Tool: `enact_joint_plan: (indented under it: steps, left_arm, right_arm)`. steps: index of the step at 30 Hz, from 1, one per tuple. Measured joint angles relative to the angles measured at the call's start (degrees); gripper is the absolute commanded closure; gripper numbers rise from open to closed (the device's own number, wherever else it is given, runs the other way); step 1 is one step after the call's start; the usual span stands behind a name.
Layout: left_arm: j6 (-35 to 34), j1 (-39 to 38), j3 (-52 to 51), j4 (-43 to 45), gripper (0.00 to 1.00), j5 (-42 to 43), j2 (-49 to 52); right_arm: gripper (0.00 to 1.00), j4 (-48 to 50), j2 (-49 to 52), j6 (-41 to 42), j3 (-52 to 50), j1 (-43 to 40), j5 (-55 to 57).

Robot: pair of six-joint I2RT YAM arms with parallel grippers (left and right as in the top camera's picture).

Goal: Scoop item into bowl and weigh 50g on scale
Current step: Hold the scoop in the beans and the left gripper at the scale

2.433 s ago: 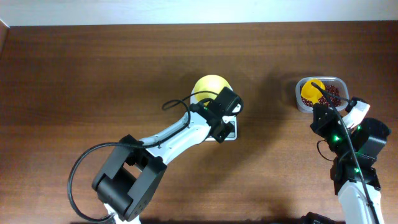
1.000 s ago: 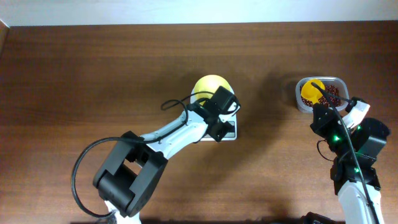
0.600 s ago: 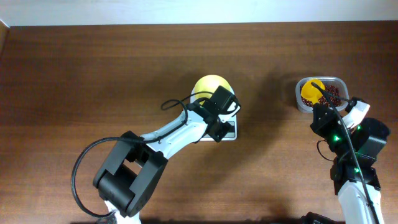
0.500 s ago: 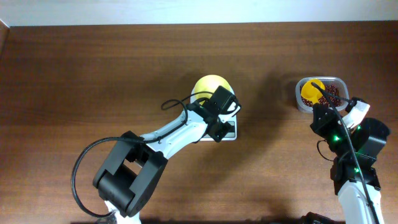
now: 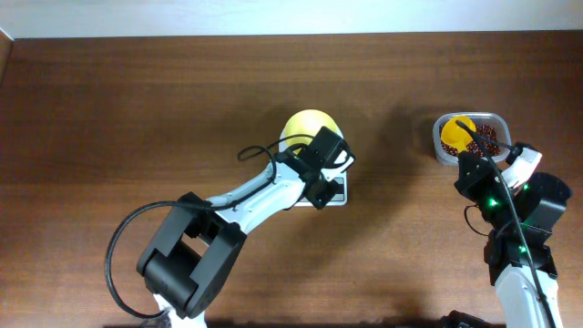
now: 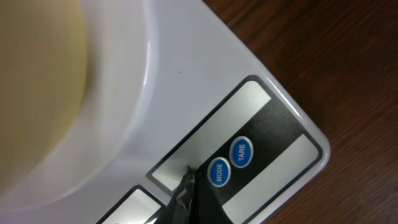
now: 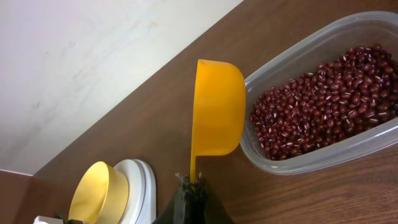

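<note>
The pale-yellow bowl (image 5: pixel 306 126) sits on the white scale (image 5: pixel 339 195). My left gripper (image 5: pixel 325 179) is shut, and its tip (image 6: pixel 189 182) rests on the scale's (image 6: pixel 186 81) front panel just left of the blue MODE button (image 6: pixel 218 172). The bowl's (image 6: pixel 37 93) wall fills the upper left of the left wrist view. My right gripper (image 7: pixel 194 182) is shut on the thin handle of a yellow scoop (image 7: pixel 217 106). The scoop's cup hangs at the left rim of the clear container (image 7: pixel 292 160), which holds the red-brown beans (image 7: pixel 323 106).
The clear container (image 5: pixel 438 146) stands at the far right of the wooden table, with the scoop (image 5: pixel 455 135) over it. A blue TARE button (image 6: pixel 241 152) lies beside MODE. A pale wall runs along the table's back edge.
The left gripper has lowered slightly over the scale's front panel and then held still. The right arm and scoop have not moved.
</note>
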Motion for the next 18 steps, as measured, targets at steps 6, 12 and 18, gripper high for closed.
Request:
enact_joint_plan:
  steps: [6,12,18]
  left_arm:
    - [0.37,-0.28,0.00,0.00,1.00,0.04,0.00]
    - [0.35,-0.28,0.00,0.02,1.00,0.17,0.02]
    - [0.35,-0.28,0.00,0.02,1.00,0.17,0.11]
  right_arm:
    - [0.96,0.00,0.00,0.02,0.00,0.00,0.00]
    - [0.96,0.00,0.00,0.00,0.00,0.00,0.00]
    - [0.96,0.00,0.00,-0.02,0.00,0.00,0.00]
